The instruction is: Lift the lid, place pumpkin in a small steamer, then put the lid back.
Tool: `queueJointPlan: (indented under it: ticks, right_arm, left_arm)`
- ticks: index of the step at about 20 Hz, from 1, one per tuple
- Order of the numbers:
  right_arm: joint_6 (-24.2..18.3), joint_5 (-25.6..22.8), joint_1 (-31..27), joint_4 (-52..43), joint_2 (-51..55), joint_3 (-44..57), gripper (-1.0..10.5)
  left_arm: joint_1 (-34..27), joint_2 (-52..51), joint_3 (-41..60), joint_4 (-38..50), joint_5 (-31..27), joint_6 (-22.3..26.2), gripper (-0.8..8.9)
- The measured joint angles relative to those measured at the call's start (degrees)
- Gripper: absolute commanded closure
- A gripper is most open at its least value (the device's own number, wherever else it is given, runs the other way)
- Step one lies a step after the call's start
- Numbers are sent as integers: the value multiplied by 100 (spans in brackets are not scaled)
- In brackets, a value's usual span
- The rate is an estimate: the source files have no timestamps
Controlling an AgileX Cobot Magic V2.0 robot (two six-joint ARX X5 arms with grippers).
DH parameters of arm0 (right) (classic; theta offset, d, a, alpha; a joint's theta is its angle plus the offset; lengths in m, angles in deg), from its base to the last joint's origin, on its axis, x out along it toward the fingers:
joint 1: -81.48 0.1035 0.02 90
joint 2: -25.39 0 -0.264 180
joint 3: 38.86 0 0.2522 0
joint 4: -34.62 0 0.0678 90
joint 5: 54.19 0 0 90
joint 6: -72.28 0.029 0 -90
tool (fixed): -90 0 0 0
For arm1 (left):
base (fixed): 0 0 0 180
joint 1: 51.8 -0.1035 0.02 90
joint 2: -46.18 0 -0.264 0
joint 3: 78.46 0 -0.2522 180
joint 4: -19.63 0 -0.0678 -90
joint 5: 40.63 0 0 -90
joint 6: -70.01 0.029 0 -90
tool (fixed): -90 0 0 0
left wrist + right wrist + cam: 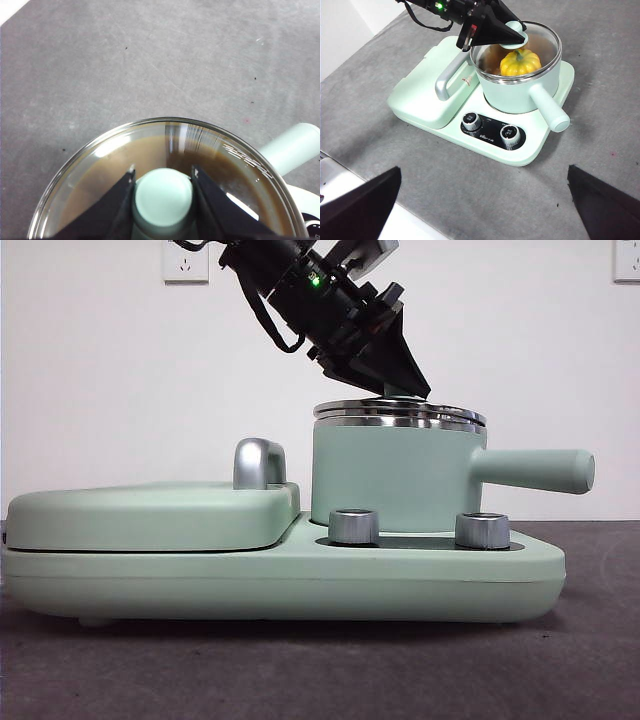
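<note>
Left hand (pixel 162 175) is gripping the knob of the lid (pixel 400 412), which is sitting on the small steamer (pixel 395 480). Pumpkin (pixel 520 62) is lying inside. Right hand (pixel 485 200) is waiting, jaws apart.

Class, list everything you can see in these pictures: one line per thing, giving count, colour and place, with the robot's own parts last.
lid: one, clear glass with steel rim and mint-green knob, on the small steamer.
small steamer: one, mint-green with long side handle, on the base.
pumpkin: one, yellow-orange with green stem, inside the small steamer.
base: one, mint-green, on the grey table.
knobs: two, silver, on the base's front.
flat cover: one, mint-green with chrome handle, beside the small steamer.
left gripper: one, black, jaws shut on the lid's knob.
right gripper: one, black, jaws open, held away from the base.
</note>
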Motion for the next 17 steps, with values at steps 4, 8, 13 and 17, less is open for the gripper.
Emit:
queueJointPlan:
  ticks: [4,8,13,17]
  right_arm:
    - [0,0,0,0,0,0,406]
    - [13,2,0,0,0,0,406]
    - [20,0,0,0,0,0,406]
    - [20,0,0,0,0,0,406]
  left_arm:
    - [-15,55,-4,157,98,2,798]
    - [-15,101,-11,319,155,-4,798]
    - [-17,114,-13,363,50,-35,798]
    - [-4,122,-22,367,-212,-280,798]
